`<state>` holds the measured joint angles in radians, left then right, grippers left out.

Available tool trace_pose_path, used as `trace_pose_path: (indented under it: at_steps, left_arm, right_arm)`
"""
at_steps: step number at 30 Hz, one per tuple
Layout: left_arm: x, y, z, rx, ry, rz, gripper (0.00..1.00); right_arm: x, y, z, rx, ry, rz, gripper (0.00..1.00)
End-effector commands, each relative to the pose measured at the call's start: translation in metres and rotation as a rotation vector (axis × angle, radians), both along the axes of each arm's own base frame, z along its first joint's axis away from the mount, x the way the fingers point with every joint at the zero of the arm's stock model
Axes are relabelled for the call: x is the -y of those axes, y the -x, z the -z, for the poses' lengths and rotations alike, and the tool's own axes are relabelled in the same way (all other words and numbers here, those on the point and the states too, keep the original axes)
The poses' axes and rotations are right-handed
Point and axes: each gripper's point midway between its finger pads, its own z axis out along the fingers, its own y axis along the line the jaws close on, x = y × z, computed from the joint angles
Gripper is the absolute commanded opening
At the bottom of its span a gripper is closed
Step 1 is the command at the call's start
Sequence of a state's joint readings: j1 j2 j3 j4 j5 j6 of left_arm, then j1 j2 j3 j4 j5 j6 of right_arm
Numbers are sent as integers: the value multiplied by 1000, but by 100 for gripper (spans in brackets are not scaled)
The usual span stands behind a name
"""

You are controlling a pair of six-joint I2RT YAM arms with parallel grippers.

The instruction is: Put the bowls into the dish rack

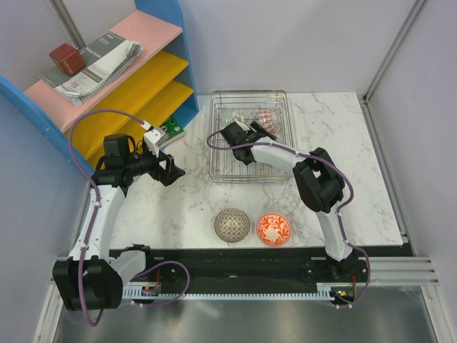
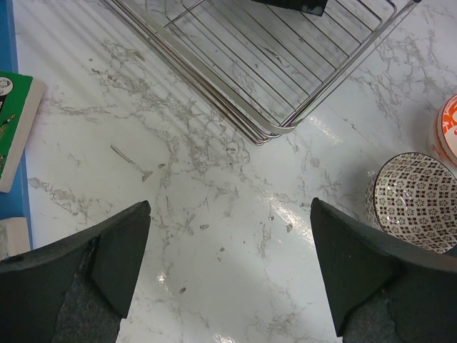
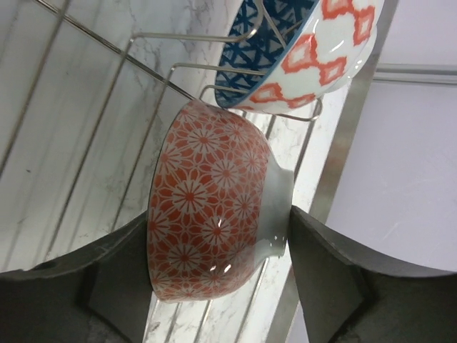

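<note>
The silver wire dish rack point(image 1: 213, 143) stands at the back middle of the table; its near corner shows in the left wrist view point(image 2: 282, 131). My right gripper point(image 1: 251, 130) is inside it, opening around a red-orange floral bowl point(image 3: 207, 214) on edge against the prongs point(image 3: 178, 71); one finger point(image 3: 125, 279) is at its rim, the other at its foot. A blue patterned bowl point(image 3: 285, 50) leans in the rack behind it. A grey patterned bowl point(image 1: 232, 225) and an orange-and-white bowl point(image 1: 273, 229) sit on the table's front. My left gripper point(image 1: 173, 171) is open and empty above bare marble point(image 2: 230, 264).
A blue-framed pink-and-yellow shelf point(image 1: 161, 68) stands at the back left, with a green book point(image 1: 172, 128) at its foot, also in the left wrist view point(image 2: 11, 121). The grey bowl point(image 2: 418, 200) lies to the right of my left fingers.
</note>
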<state>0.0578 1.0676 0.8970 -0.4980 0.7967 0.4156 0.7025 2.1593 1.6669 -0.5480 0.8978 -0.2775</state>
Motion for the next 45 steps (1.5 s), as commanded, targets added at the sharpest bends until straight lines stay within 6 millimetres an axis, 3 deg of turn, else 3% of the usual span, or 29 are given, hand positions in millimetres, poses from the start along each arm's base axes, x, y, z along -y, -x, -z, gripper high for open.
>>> trace_pose_path:
  at_steps: [1, 4, 7, 15, 25, 36, 39, 45]
  left_arm:
    - [3, 1, -11, 31, 33, 9, 99]
    - [3, 1, -11, 31, 33, 7, 99]
    - [2, 1, -12, 34, 33, 6, 99]
    - [2, 1, -13, 39, 33, 6, 99]
    - [3, 4, -11, 18, 23, 32, 100]
    - [8, 19, -15, 27, 4, 107, 100]
    - [11, 28, -15, 24, -2, 149, 100]
    - [32, 51, 1, -23, -33, 291, 100]
  right_arm:
    - [-15, -7, 2, -8, -50, -25, 82]
    - [-18, -5, 4, -24, -53, -36, 94]
    - [-21, -2, 6, -36, -49, -46, 98]
    - [-29, 3, -1, -59, -83, -81, 98]
    - [-43, 11, -25, -62, -164, -127, 98]
    - [-45, 14, -1, -114, -135, -128, 98]
    - [-47, 11, -12, -93, -155, -128, 98]
    - [-50, 8, -62, 1, -216, -145, 98]
